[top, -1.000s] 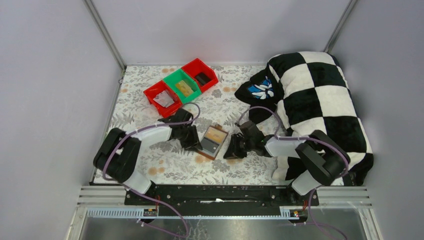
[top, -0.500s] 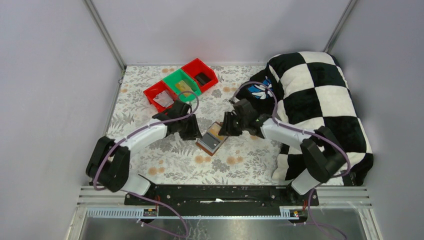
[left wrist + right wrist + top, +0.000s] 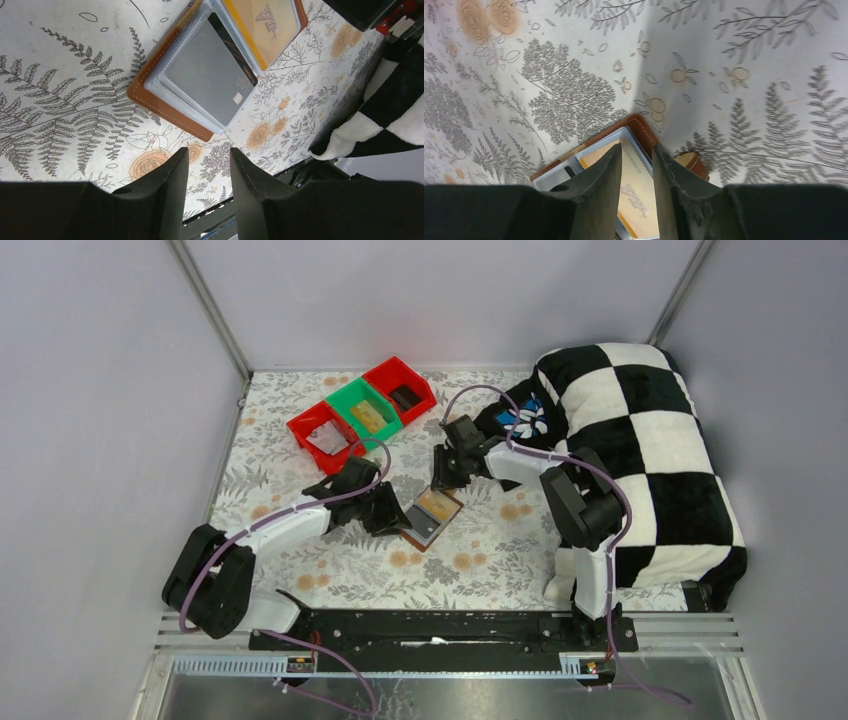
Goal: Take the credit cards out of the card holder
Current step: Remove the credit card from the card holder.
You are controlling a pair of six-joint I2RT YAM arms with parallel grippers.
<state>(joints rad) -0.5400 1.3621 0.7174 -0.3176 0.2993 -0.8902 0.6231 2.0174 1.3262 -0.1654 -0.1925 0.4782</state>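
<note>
The right gripper (image 3: 636, 150) has swung round to the far edge of the card holder (image 3: 430, 518), which lies open on the surface (image 3: 330, 570). Its jaws are narrowly apart, and I cannot tell if they pinch. The left gripper (image 3: 207, 155) waits beside it, slightly apart and empty. The credit cards (image 3: 210, 75) are still in their pockets.

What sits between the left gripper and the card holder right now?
Only bare flowered tablecloth; the left wrist view shows the left gripper stopped just short of the card holder and its brown edge.
</note>
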